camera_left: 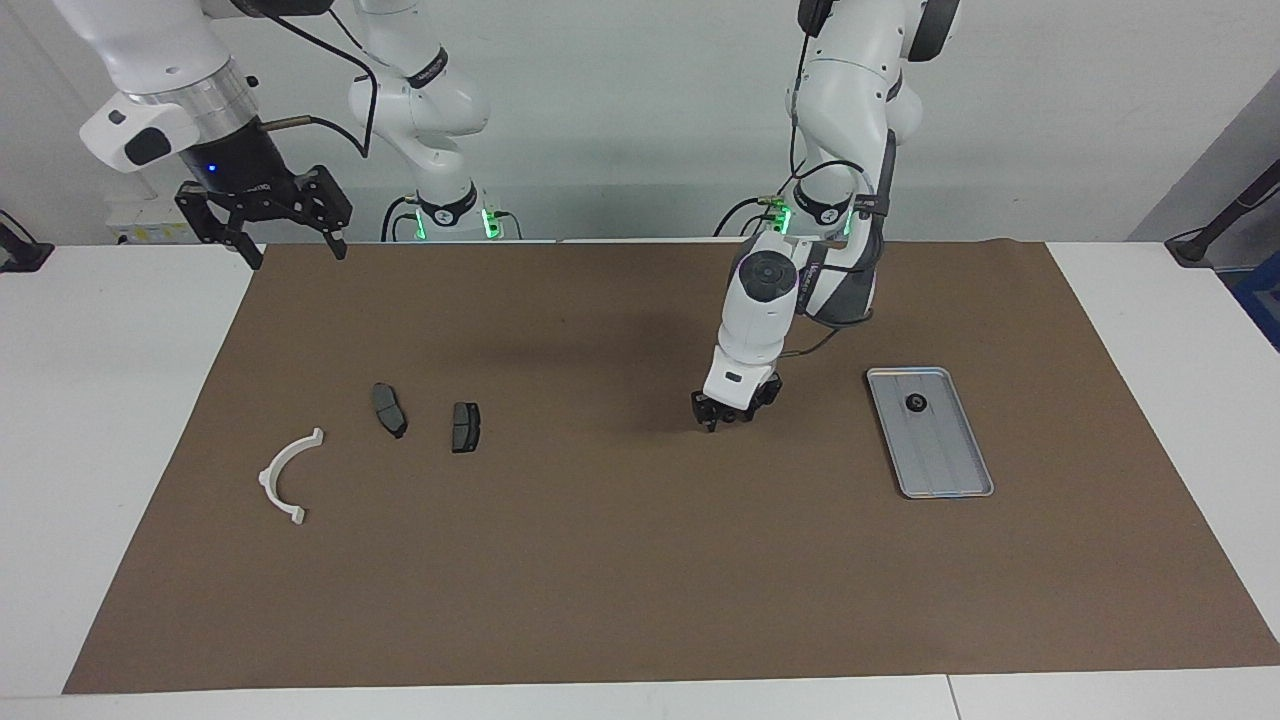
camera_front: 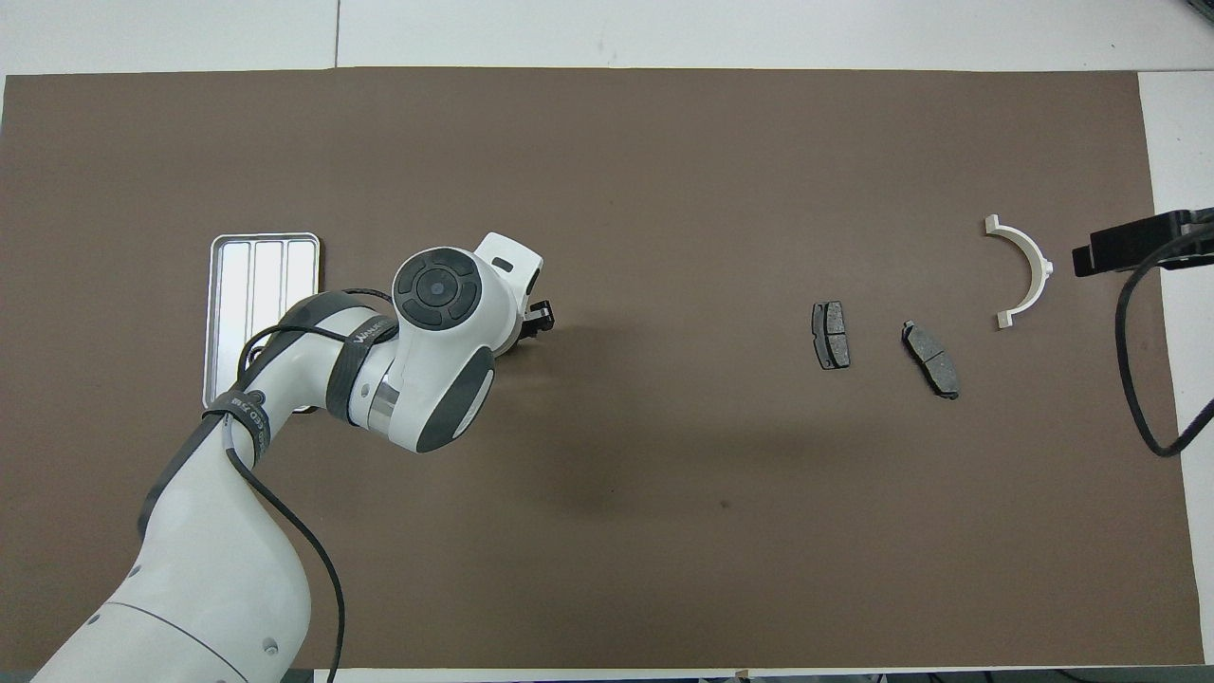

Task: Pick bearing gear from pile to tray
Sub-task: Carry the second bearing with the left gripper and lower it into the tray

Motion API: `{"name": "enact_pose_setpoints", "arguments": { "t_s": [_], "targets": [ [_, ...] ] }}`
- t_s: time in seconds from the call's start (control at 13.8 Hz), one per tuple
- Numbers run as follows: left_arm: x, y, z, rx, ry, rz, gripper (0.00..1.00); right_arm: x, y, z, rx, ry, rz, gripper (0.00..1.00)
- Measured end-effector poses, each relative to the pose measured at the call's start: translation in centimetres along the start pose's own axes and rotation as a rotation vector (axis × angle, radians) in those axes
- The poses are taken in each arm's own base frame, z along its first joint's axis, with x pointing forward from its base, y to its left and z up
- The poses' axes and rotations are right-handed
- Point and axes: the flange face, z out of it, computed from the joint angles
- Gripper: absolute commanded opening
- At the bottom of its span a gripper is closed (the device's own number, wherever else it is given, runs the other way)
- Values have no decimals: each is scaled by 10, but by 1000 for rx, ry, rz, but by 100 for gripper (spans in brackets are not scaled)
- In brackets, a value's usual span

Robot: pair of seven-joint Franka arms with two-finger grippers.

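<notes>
One small black bearing gear (camera_left: 914, 402) lies in the silver tray (camera_left: 948, 460), at the end nearer the robots. In the overhead view my left arm covers that part of the tray (camera_front: 251, 285). My left gripper (camera_left: 722, 414) is down at the mat beside the tray, toward the table's middle; whatever is under it is hidden in both views (camera_front: 537, 321). The pile lies toward the right arm's end: a white arc (camera_left: 268, 478) (camera_front: 1041, 268) and two dark brake pads (camera_left: 390, 409) (camera_left: 465, 426). My right gripper (camera_left: 297, 255) hangs open and empty, high over the mat's edge at that end.
The brown mat (camera_left: 600, 560) covers most of the white table. In the overhead view the brake pads (camera_front: 831, 335) (camera_front: 930, 359) lie side by side, with the arc farther from the robots. The right arm's cable (camera_front: 1133, 379) dangles over the mat's edge.
</notes>
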Motion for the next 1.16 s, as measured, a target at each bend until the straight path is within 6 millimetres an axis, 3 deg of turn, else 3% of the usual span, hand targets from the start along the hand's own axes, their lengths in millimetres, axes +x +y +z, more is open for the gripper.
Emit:
{"name": "enact_pose_setpoints", "arguments": {
  "t_s": [0.22, 0.36, 0.58, 0.87, 1.16],
  "targets": [
    [1, -2, 1, 3, -1, -4, 73, -4, 6, 3, -41, -13, 5, 100],
    [1, -2, 1, 3, 0, -4, 64, -4, 10, 7, -50, -22, 11, 100],
    [1, -2, 1, 3, 0, -12, 42, -5, 13, 18, -48, -46, 16, 100],
    [0, -4, 0, 4, -1, -34, 0, -5, 12, 20, -48, -49, 14, 100],
    [10, -14, -10, -3, 16, -72, 0, -5, 11, 20, -48, -49, 13, 100]
  ]
}}
